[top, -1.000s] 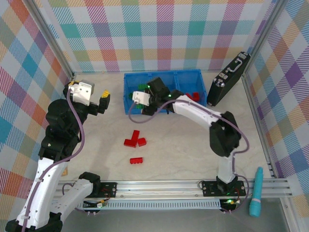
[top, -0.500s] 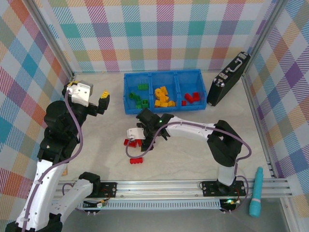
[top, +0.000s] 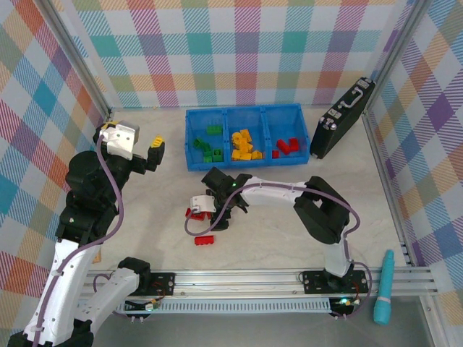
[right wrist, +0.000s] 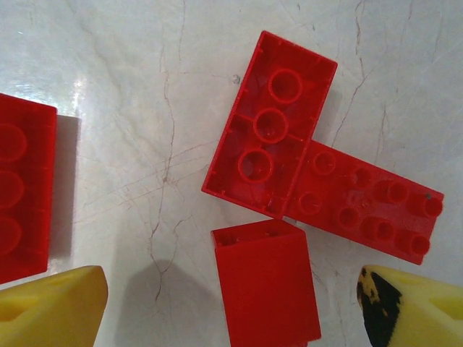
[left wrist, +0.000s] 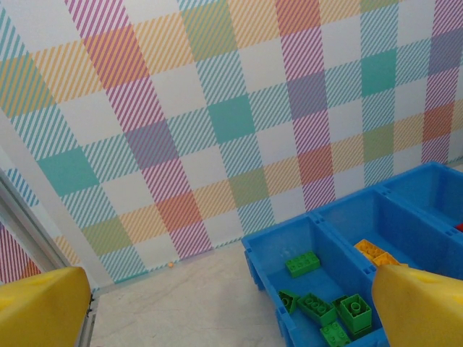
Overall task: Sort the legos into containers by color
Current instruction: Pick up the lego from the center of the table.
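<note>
We have the right gripper (top: 210, 211) low over the cluster of red legos (top: 192, 212) on the table (top: 275, 238), about midway between the near and far edges. Its yellow fingertips (right wrist: 51, 307) are spread wide and grip nothing. What matters to us is the small red lego (right wrist: 266, 283) lying on its side directly below. It sits inside the gap but off-centre, closer to the black-smudged fingertip than to the other. Its long axis runs across the line on which the fingers would meet, so we judge they would pinch its shorter width.

The snag is the neighbours. A hollow-side-up lego (right wrist: 269, 154) has a corner just beside the small one's far end, and a studded lego (right wrist: 365, 207) lies near the smudged fingertip, so a descent there could nudge it.

The right-hand compartment (top: 283, 108) of the blue bin (top: 217, 110), where reds already lie, stands toward the table's far edge. The left gripper (top: 155, 148) hangs raised by the left edge, fingers apart and empty. The right arm is plainly nearer.
</note>
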Available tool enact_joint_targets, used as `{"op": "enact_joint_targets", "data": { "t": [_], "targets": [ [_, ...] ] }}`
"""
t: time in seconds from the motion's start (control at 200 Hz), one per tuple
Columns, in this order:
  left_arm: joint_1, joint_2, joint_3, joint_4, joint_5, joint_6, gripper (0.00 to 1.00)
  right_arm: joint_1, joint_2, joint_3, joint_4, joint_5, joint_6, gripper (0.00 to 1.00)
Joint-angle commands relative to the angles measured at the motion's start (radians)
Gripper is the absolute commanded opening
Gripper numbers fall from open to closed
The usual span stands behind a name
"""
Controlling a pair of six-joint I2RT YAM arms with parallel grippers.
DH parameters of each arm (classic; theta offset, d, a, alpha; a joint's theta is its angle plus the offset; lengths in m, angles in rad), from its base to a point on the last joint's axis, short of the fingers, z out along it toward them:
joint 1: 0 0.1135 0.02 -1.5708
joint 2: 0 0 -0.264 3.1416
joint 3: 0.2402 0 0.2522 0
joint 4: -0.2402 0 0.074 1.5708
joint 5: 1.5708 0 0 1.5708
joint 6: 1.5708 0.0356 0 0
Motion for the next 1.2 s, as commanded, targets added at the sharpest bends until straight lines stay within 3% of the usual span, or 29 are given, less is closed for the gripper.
{"op": "enact_joint_targets", "data": {
  "t": [0.0, 0.155, 0.39, 0.525, 0.655, 0.975, 1.195],
  "targets": [
    [0.008, -0.011, 0.016, 0.014, 0.012, -0.009, 1.0, 0.003, 0.022, -0.007, 0.014, 0.001, 0.025, 0.89],
    [0.009, -0.009, 0.017, 0.013, 0.013, -0.009, 1.0, -0.004, 0.045, -0.004, 0.007, -0.01, 0.038, 0.86],
    [0.009, -0.005, 0.019, 0.011, 0.013, -0.009, 1.0, -0.012, 0.062, 0.012, -0.027, -0.027, 0.044, 0.71],
    [0.009, -0.003, 0.019, 0.011, 0.014, -0.008, 1.0, -0.017, 0.05, -0.002, -0.033, -0.006, 0.053, 0.5],
    [0.009, -0.003, 0.016, 0.012, 0.012, -0.008, 1.0, -0.051, -0.021, -0.048, -0.007, 0.034, 0.095, 0.37],
    [0.008, 0.007, 0.012, 0.014, 0.012, -0.009, 1.0, -0.291, -0.302, -0.129, 0.017, 0.146, 0.187, 0.28],
    [0.008, 0.052, 0.032, -0.008, 0.017, -0.014, 1.0, -0.497, -0.326, -0.046, 0.058, 0.19, 0.268, 0.27]
  ]
}}
